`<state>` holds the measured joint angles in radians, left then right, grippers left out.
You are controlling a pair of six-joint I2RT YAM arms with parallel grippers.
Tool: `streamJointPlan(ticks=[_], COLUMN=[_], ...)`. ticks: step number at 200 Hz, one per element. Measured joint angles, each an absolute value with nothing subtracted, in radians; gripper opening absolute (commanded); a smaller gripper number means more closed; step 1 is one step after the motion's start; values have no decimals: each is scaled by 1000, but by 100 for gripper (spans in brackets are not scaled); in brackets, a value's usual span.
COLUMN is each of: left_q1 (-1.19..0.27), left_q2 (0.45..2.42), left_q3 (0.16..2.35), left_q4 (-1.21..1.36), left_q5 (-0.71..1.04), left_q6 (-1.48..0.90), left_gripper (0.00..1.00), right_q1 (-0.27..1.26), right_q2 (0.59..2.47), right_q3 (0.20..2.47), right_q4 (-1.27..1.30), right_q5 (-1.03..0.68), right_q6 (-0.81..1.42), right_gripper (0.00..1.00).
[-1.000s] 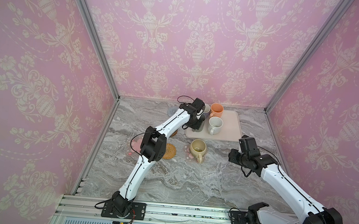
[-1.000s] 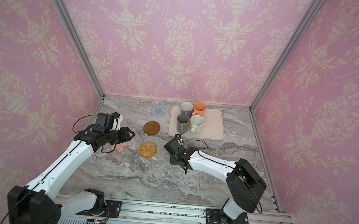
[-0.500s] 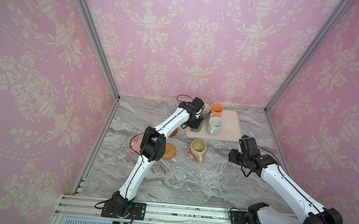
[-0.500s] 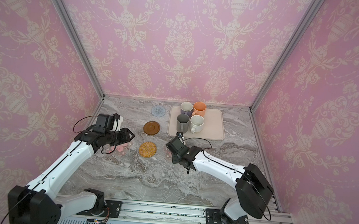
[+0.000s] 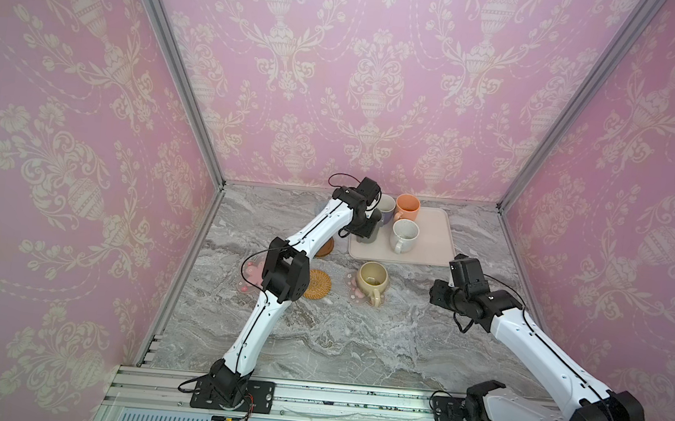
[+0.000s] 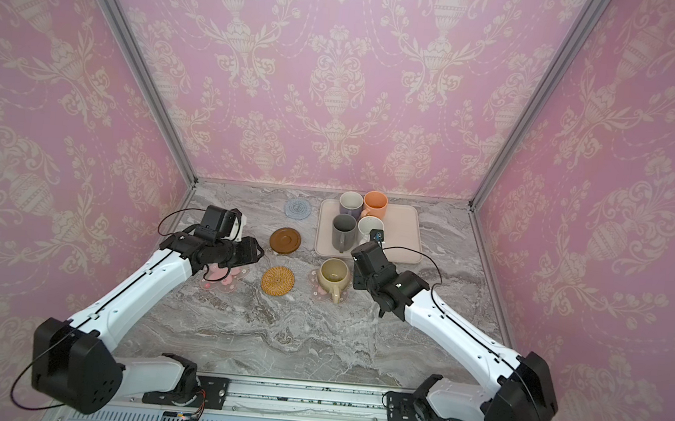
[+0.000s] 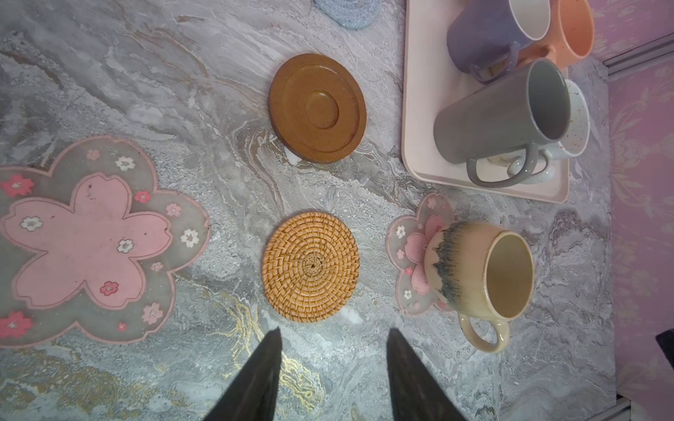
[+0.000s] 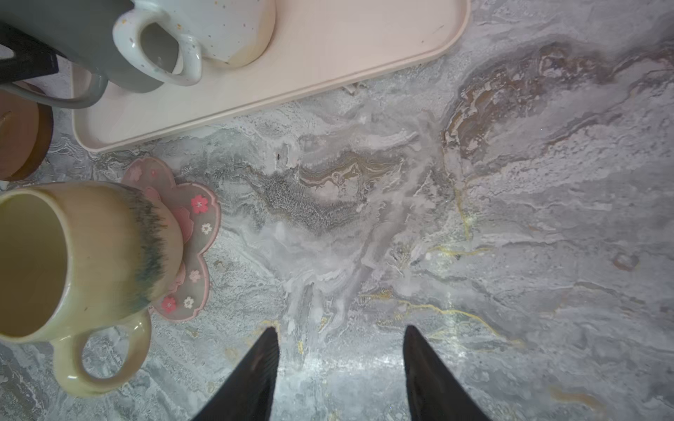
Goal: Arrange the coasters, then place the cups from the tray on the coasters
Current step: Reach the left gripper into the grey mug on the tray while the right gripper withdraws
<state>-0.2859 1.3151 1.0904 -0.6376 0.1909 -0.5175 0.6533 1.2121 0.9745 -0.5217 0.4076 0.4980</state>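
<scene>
While squat glazed mug sits on petal-shaped clear coaster | left fingers apart | right fingers apart

This is a robot test cell dressed up as a homely tea table, not a real room. In a top view the pink damask wallpaper is only panelling on the left, right and far sides, framed by bare aluminium posts. The marble-look tabletop ends at its near edge in an aluminium rail where white robot arms are bolted, while mugs, a tray and coasters supply the domestic touch.
</scene>
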Motion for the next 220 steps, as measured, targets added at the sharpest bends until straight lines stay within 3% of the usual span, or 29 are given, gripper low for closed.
streamJointPlan(ticks=[104,220], left_q1=[-505,-633], left_q2=[1753,2146], left_q3=[1549,1988], left_q4=[-684,-796], left_q5=[146,145], left_q6=[-500,-480], left_gripper=[53,53], right_q1=[422,309], right_q2=[1119,1124], right_q3=[866,820], right_q4=[-528,-529], right_q5=[283,159], right_q6=[469,413], right_gripper=[62,64])
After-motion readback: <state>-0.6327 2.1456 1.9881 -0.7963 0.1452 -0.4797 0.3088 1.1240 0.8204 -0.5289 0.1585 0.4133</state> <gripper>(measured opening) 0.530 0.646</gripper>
